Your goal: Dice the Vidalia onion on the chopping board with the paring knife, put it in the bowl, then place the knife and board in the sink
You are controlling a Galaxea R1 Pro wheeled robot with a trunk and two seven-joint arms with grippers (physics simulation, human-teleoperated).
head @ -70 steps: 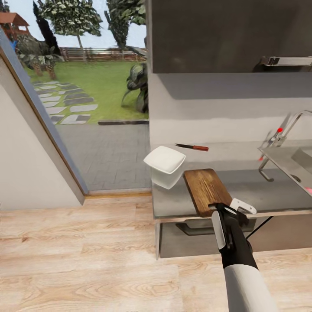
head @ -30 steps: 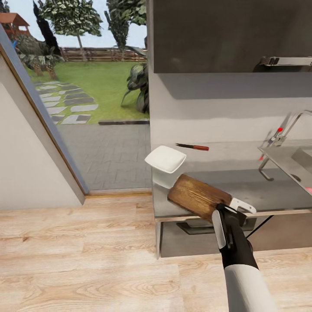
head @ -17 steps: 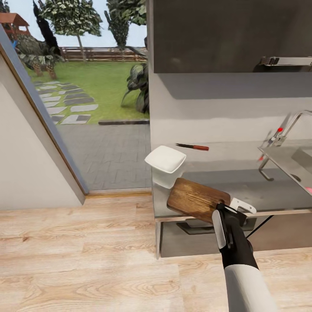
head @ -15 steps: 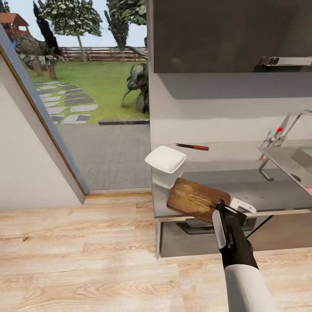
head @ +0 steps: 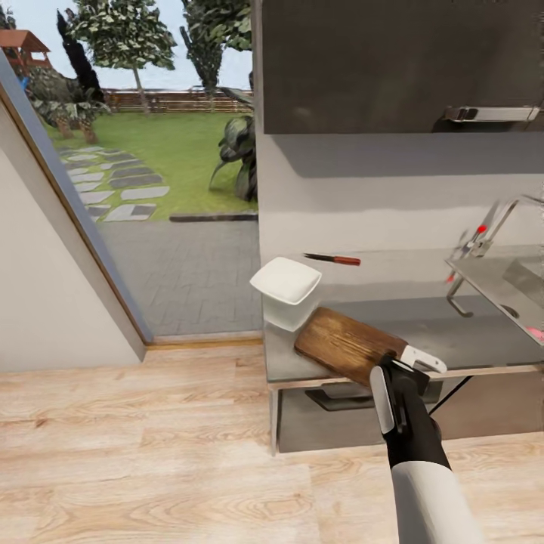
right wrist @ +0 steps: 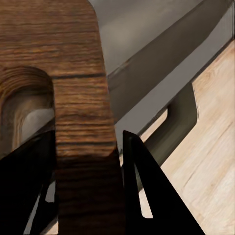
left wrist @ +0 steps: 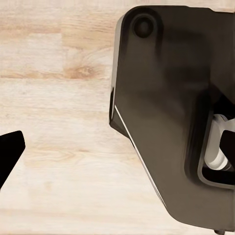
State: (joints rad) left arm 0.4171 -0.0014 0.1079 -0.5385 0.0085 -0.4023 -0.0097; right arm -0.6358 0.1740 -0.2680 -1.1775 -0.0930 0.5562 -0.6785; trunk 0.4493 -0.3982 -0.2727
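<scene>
The brown chopping board (head: 340, 341) lies slanted at the near edge of the grey countertop (head: 461, 326), its far end close to the white bowl (head: 285, 287). My right gripper (head: 399, 363) is shut on the board's handle end. In the right wrist view the fingers (right wrist: 142, 171) clamp the strip of the chopping board (right wrist: 73, 58) beside its slot hole. The paring knife (head: 332, 259), red-handled, lies at the back of the countertop by the wall. The sink (head: 514, 283) and its tap (head: 483, 234) are at the far right. The onion is partly in view, pink, in the sink at the right edge. One of my left gripper's two visible fingertips (left wrist: 10, 149) hangs over the floor.
A glass door on the left looks onto a garden. Wooden floor (head: 151, 453) lies in front of the cabinet. A dark wall cupboard (head: 400, 60) hangs above the countertop, and a drawer handle (head: 340, 399) sits under its edge. A small pink spot (head: 535, 332) shows at the right edge.
The board's far end has swung left toward the bowl while my right gripper kept hold of it. The head view has shifted slightly in the last half second.
</scene>
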